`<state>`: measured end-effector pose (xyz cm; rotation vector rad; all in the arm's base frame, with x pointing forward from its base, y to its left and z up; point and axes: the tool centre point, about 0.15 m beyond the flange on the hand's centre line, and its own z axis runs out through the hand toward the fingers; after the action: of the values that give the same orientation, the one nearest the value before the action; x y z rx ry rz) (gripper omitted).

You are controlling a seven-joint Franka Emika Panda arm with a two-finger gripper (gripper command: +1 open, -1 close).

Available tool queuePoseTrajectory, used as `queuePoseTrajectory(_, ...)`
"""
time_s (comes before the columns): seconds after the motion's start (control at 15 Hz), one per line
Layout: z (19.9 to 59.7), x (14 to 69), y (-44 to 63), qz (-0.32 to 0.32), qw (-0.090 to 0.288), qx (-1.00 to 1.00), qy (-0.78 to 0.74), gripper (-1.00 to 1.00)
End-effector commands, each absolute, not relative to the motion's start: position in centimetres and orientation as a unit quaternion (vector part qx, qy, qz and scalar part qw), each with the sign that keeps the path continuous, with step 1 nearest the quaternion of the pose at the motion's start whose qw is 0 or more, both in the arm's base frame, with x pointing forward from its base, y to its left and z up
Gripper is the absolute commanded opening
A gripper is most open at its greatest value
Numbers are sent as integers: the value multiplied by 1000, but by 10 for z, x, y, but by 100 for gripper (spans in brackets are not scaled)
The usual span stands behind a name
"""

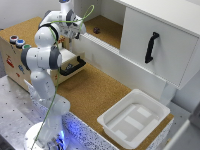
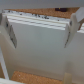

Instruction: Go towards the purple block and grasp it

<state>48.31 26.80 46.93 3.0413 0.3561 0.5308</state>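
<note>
End effector (image 1: 77, 31): fingers spread, empty, short of the cabinet ledge. Purple block (image 1: 96, 30): beyond it. We should clear the ledge, centre, descend.

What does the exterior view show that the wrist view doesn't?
Only the exterior view shows the white arm, the white bin, the coloured buttons and the cabinet's black handle. Only the wrist view shows the claw up close, open. Both show the cork surface and the white ledge.
</note>
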Motion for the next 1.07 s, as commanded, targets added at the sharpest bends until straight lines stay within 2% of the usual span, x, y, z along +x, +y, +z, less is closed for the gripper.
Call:
queuePoseTrajectory(0.0,482,543,277,210,62,972,80,100)
queuePoseTrajectory(0.4,499,585,276,242,88,965,44,100)
queuePoseTrajectory(0.6,491,613,279,233,78,968,46,100)
queuePoseTrajectory(1.0,488,668,277,259,60,964,12,100)
